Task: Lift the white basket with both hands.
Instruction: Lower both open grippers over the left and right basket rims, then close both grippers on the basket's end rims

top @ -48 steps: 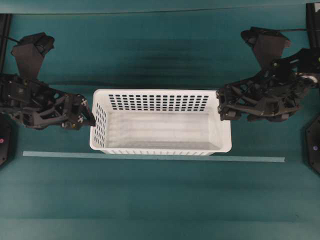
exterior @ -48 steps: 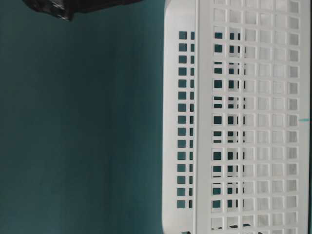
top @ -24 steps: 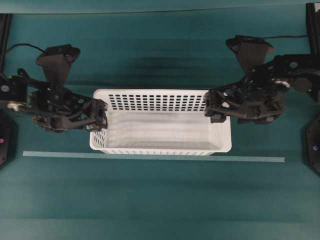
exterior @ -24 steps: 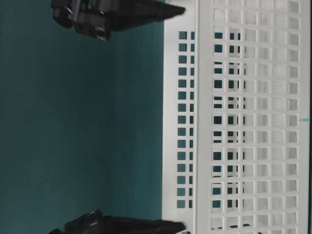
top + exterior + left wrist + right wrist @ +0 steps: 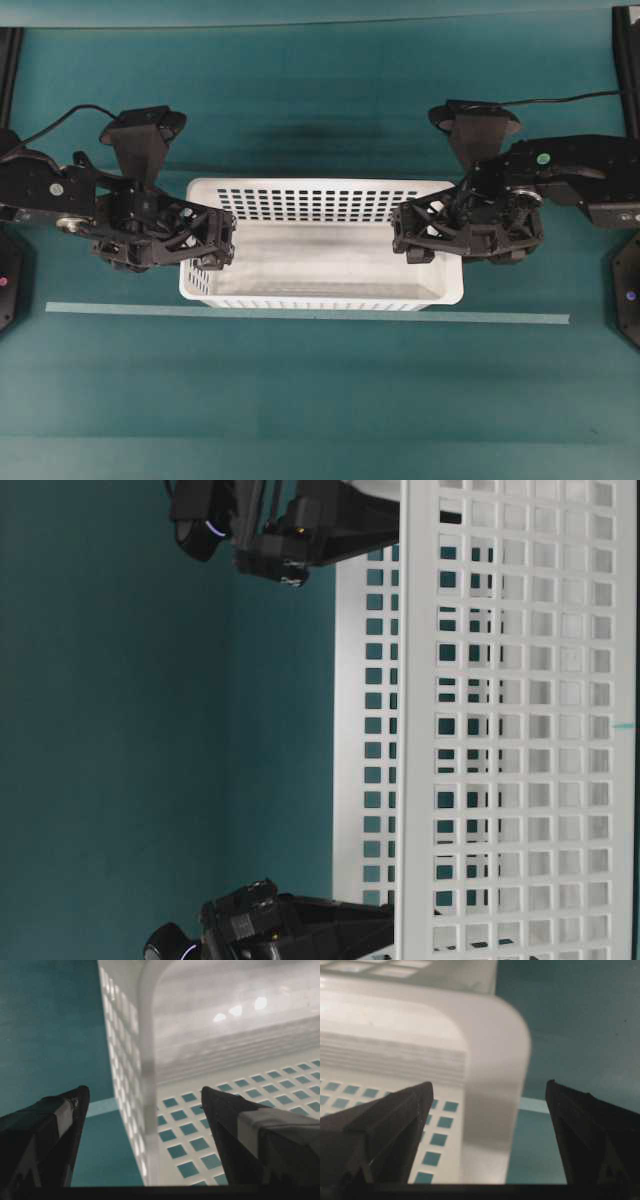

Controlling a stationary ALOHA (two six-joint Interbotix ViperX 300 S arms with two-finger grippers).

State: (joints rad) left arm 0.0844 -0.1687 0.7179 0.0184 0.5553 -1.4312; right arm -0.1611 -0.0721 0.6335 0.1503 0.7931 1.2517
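Observation:
The white basket rests on the teal table, its long side running left to right. My left gripper hangs open over the basket's left end. In the left wrist view the left gripper straddles the end wall's rim, with one finger outside and one inside, neither touching. My right gripper is open over the right end. In the right wrist view the right gripper straddles the rolled rim the same way, apart from it. The table-level view shows the basket's slotted wall with a black gripper at each end.
A pale tape strip runs across the table just in front of the basket. Black fixtures stand at the table's far left edge and far right edge. A cable trails from the right arm.
Both arms have lowered at the basket's ends to its end walls, and both grippers stay open. The basket has not moved.

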